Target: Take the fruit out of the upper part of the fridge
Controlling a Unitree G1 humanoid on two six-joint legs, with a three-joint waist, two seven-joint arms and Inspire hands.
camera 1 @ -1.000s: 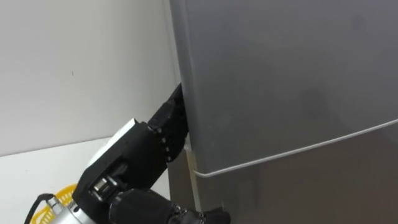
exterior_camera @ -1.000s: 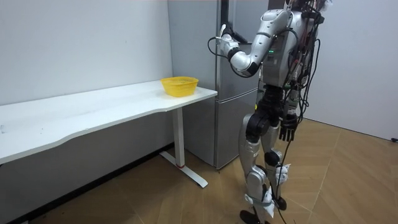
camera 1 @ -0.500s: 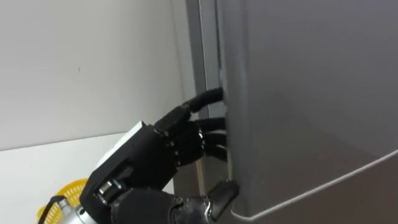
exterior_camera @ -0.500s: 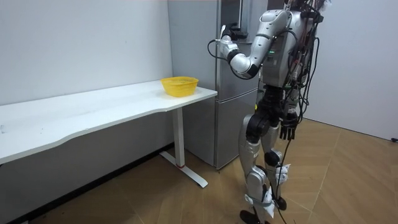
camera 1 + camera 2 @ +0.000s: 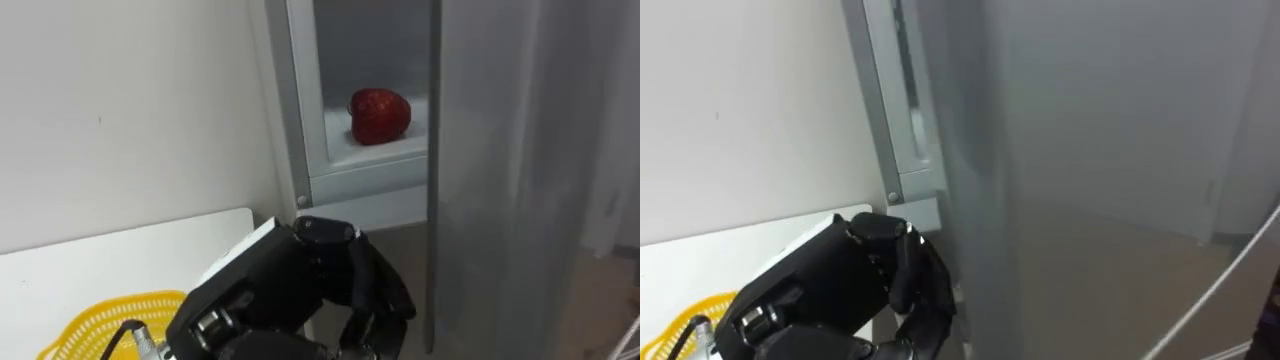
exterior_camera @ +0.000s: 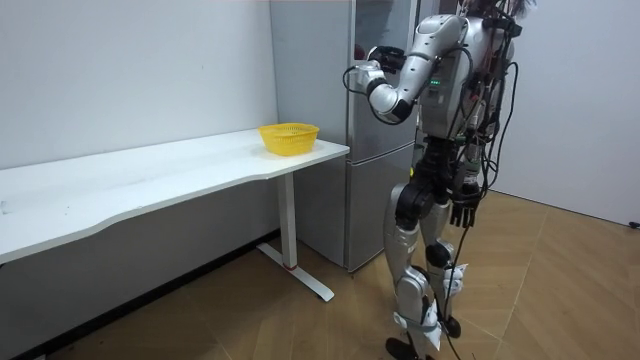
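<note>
The upper fridge door [image 5: 520, 170] stands swung open, its edge [image 5: 435, 170] toward me. Inside, a red strawberry-like fruit [image 5: 380, 115] rests on a white shelf [image 5: 400, 140]. My left hand [image 5: 310, 290] is below the compartment and just left of the door edge, fingers curled, with nothing seen in them. It also shows as a left hand [image 5: 840, 290] beside the door [image 5: 1090, 180]. In the room view I stand facing the fridge [image 6: 330, 120], left hand [image 6: 365, 78] raised at the door. My right hand [image 6: 462, 210] hangs open at my hip.
A yellow mesh basket [image 5: 110, 320] sits on the white table [image 5: 120, 250] to the left of the fridge, against a white wall. In the room view the basket [image 6: 289, 137] is at the table's end nearest the fridge. Wooden floor lies around me.
The upper door has swung open, revealing the red fruit on the shelf. My left hand has come off the door edge, dropped lower, and its fingers have curled in.
</note>
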